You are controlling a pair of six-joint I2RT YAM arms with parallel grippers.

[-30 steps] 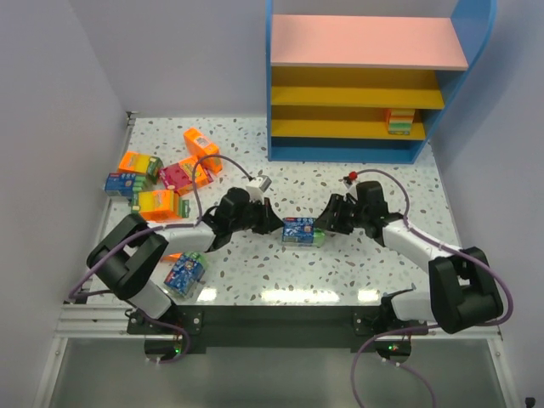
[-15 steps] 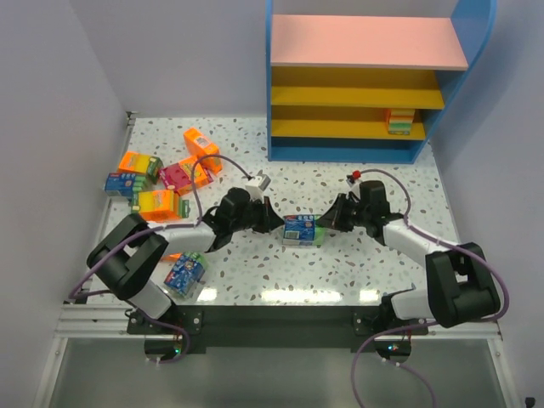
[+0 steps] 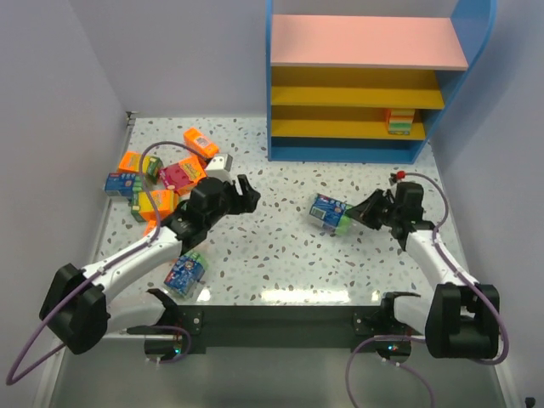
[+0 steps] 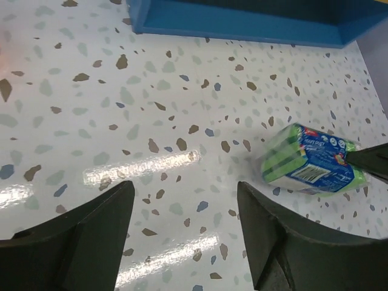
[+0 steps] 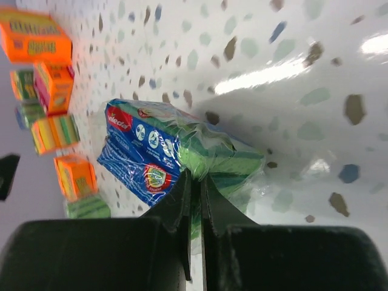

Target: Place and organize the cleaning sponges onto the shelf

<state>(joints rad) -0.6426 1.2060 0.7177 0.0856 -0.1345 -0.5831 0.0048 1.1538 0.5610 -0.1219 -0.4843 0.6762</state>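
Right fingers [image 5: 176,209] together, pinching the wrapper edge of the blue sponge pack [image 3: 327,210], right of centre on the surface [image 3: 280,255], near side of the shelf [image 3: 340,154]. Left fingers [image 4: 91,224] apart, empty. Other packs [image 3: 178,174] clustered far left.

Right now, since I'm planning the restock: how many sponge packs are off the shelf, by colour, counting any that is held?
Orange sponge packs: 4
Blue sponge packs: 3, one of them in the right pincer
Magenta sponge pack: 1
Total: 8 that show in the overhead view
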